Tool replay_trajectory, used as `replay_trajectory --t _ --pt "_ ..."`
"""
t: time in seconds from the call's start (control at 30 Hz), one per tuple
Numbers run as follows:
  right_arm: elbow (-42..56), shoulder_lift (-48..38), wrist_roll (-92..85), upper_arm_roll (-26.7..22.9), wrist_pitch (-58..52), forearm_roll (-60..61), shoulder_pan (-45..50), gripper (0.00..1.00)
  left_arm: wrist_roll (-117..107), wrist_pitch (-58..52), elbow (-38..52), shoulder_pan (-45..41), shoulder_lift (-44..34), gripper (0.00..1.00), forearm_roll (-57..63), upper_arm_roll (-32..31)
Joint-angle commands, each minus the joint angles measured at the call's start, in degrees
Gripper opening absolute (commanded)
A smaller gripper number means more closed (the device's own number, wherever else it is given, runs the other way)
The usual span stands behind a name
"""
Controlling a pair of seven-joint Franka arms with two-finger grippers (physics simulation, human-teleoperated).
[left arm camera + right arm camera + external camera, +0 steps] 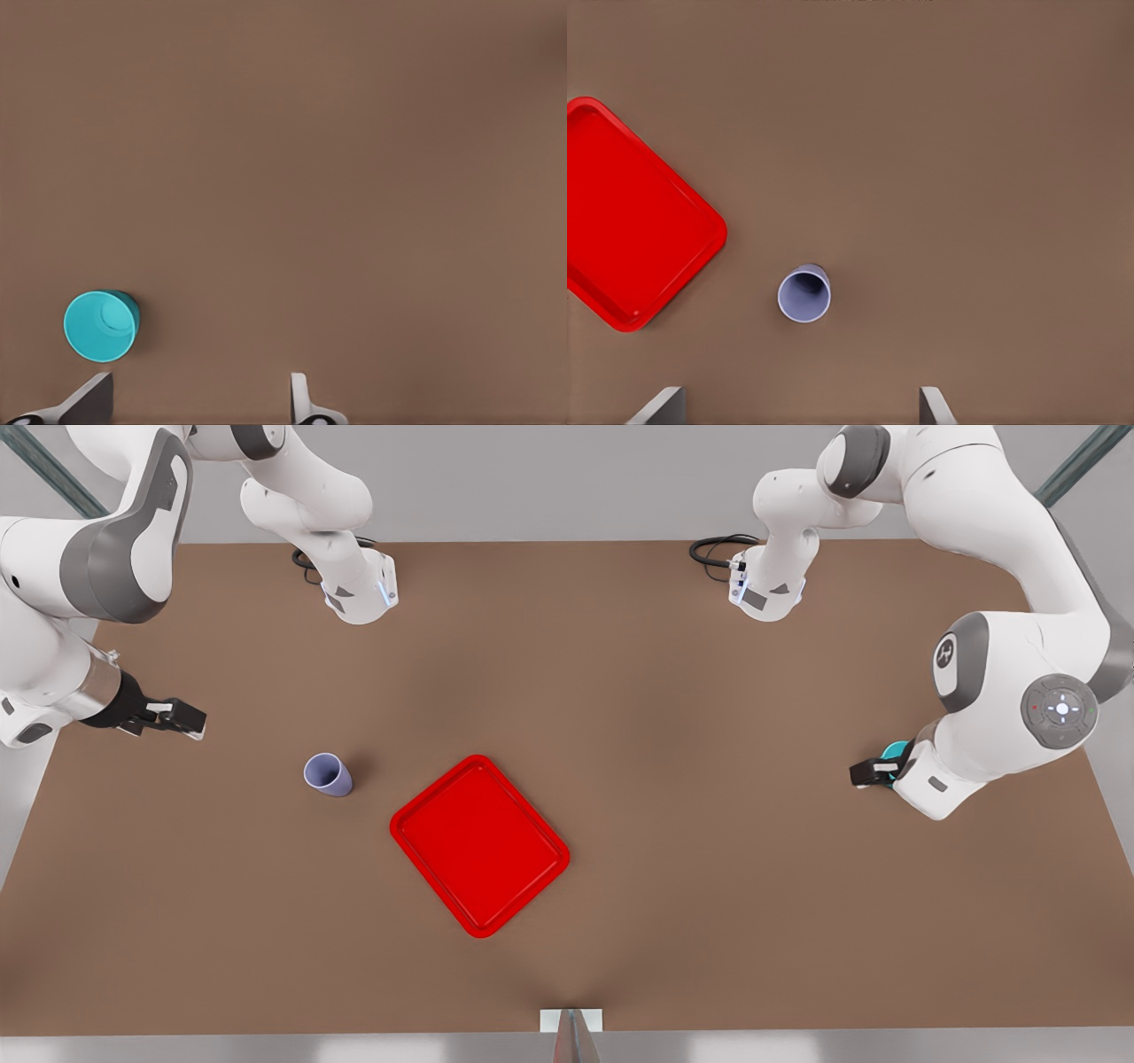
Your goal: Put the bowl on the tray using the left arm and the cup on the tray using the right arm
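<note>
Nothing placed yet. On the table (620, 691), red tray (479, 845) bare at the middle. Teal bowl (101, 325) on the wood at the front view's right, just beside left gripper (202, 398), fingers spread, nothing held. Lavender cup (328, 774) upright, near the tray, apart. Right gripper (799, 409) hovering above it, fingers wide, empty. Both grasps and both carries left.

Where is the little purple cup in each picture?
Front view: the cup stands upright on the table, toward the front view's left of the red tray, apart from it.
Left wrist view: the cup is not in it.
Right wrist view: the cup stands beside the tray's corner.
Shared landmark: the red tray, in the front and right wrist views.
</note>
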Motion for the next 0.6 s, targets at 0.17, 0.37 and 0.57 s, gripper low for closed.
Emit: replay_trajectory --t 0.17,0.37,0.57 --pt "0.0 0.26 -0.43 0.17 0.0 0.0 0.35 1.0 0.96 5.35 -9.29 0.96 1.58 1.0 -1.88 5.4" --pt "0.0 1.05 -0.35 0.35 -0.09 0.0 0.18 1.0 31.19 27.15 -36.73 0.78 -4.14 1.0 -12.16 22.72" --pt "0.0 1.31 -0.08 0.35 1.67 0.44 0.44 1.0 52.03 35.33 -41.3 2.01 3.07 1.0 -23.68 30.81"
